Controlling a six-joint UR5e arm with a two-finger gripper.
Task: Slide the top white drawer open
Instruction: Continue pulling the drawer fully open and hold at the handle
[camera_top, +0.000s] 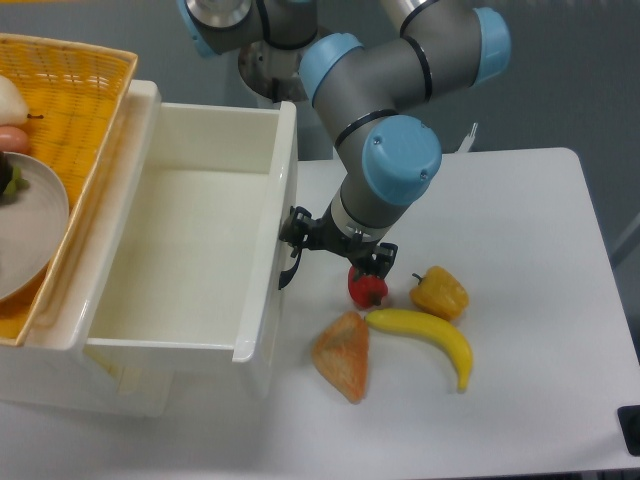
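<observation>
Fingers (298, 228) of the gripper (335, 243) are spread apart, one seen beside the black handle (289, 270) of the top white drawer (180, 250); contact cannot be told. That drawer is pulled out, its front panel left of a red pepper (366, 289), a yellow pepper (440, 292) and a banana (425, 338).

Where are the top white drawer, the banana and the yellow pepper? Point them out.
top white drawer (180, 245): fixed camera, bare inner floor.
banana (425, 330): fixed camera, middle of its curve.
yellow pepper (441, 291): fixed camera, body centre.
</observation>
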